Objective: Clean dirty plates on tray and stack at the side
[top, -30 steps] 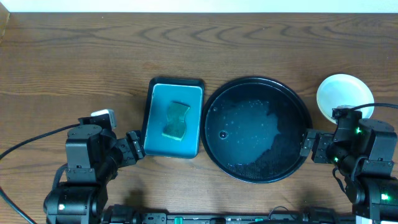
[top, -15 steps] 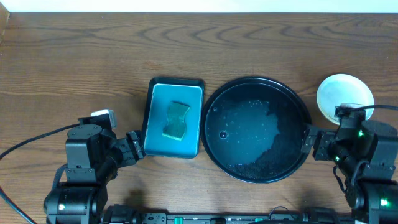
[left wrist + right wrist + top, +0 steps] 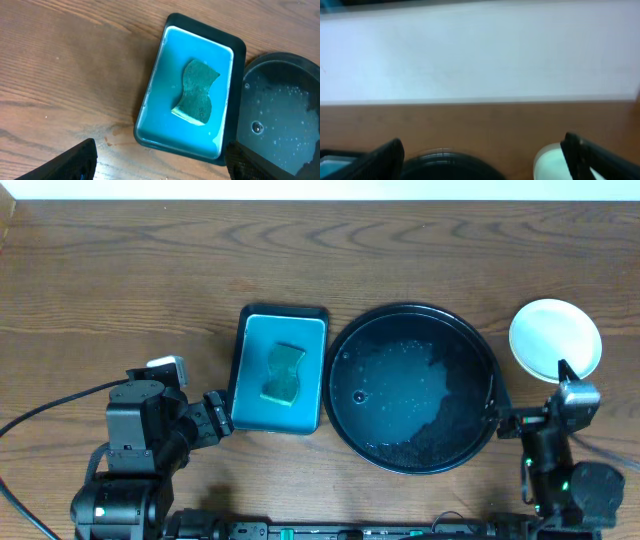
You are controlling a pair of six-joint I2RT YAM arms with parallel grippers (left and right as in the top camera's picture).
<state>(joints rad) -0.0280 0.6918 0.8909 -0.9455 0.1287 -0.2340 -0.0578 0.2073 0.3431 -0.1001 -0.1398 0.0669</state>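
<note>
The black tray (image 3: pixel 470 350) sits mid-table, wet, with no plate on it; it also shows in the left wrist view (image 3: pixel 300 70) and, blurred, in the right wrist view (image 3: pixel 450 167). A pale white plate (image 3: pixel 555 335) with no marks lies on the table to the tray's right, also seen in the right wrist view (image 3: pixel 551 162). Whether other plates lie under it cannot be told; no yellow plate shows. My left gripper (image 3: pixel 220 418) (image 3: pixel 160 170) is open and empty beside the teal tray. My right gripper (image 3: pixel 498 418) (image 3: pixel 482 162) is open and empty, tilted up at the black tray's right edge.
A rectangular teal tray (image 3: pixel 255 375) (image 3: pixel 160 80) holding a green sponge (image 3: pixel 284 373) (image 3: pixel 197 92) stands left of the black tray. Brown wooden table all round; a white wall (image 3: pixel 480 50) lies beyond its far edge.
My right arm has risen and tilted upward, uncovering the whole white plate. The left arm, trays and sponge have not moved.
</note>
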